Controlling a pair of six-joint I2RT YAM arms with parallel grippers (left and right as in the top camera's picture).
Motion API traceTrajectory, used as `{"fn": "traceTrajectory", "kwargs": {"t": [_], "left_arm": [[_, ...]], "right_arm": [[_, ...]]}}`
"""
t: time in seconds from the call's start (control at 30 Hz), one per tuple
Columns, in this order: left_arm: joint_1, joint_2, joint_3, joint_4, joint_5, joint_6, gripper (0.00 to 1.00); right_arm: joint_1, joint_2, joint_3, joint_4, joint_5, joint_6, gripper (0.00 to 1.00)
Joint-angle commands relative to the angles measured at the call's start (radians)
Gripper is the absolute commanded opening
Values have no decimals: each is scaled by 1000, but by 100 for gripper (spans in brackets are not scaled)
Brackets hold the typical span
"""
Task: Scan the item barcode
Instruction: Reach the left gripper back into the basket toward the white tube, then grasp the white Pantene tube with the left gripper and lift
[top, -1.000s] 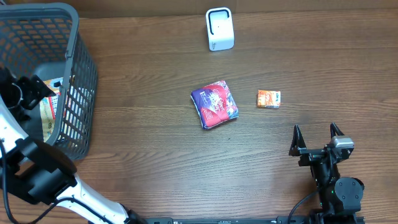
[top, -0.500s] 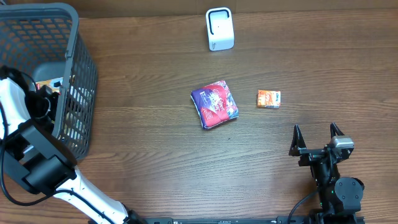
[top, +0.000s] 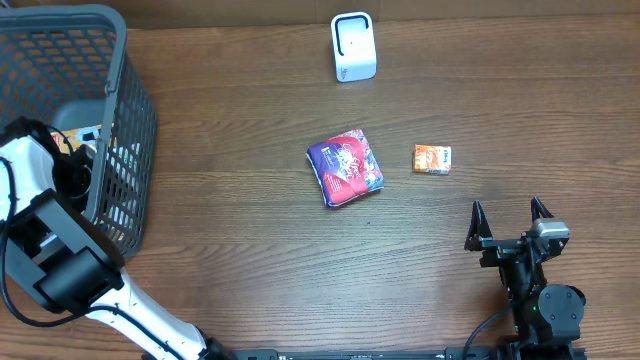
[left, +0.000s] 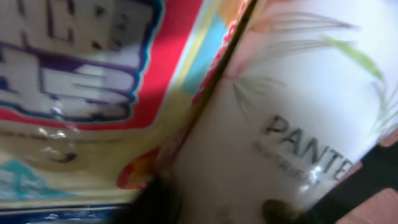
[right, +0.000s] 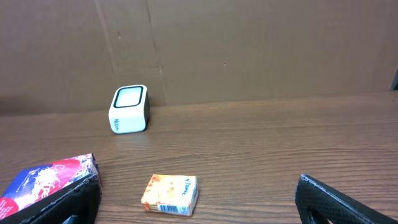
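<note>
Bottle (left: 298, 124) close before left end effector (top: 72, 166)

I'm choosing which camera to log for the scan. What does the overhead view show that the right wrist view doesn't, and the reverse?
Only the overhead shows the grey basket at the left of the table, with the left arm reaching into it. Only the right wrist shows the cardboard wall behind the table. Both show the white scanner, the purple pouch, the orange box and the right gripper, its jaws wide open.
</note>
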Motion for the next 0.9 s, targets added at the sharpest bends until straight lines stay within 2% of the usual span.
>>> {"fn": "traceTrajectory", "kwargs": {"t": [0.0, 0.13, 0.37, 0.6, 0.87], "left_arm": [[3, 11, 12, -29, -33, -13, 5], [2, 11, 127, -113, -30, -19, 4], [2, 9, 566, -362, 1, -34, 4], [2, -26, 932, -491, 91, -34, 4], [-16, -234, 1006, -491, 249, -32, 4]], "right_arm": [[-1, -7, -10, 6, 10, -3, 100], [-1, -7, -10, 6, 10, -3, 100], [-1, -7, -10, 6, 10, -3, 100], [-1, -7, -10, 6, 10, -3, 100], [-1, -7, -10, 6, 10, -3, 100]]}}
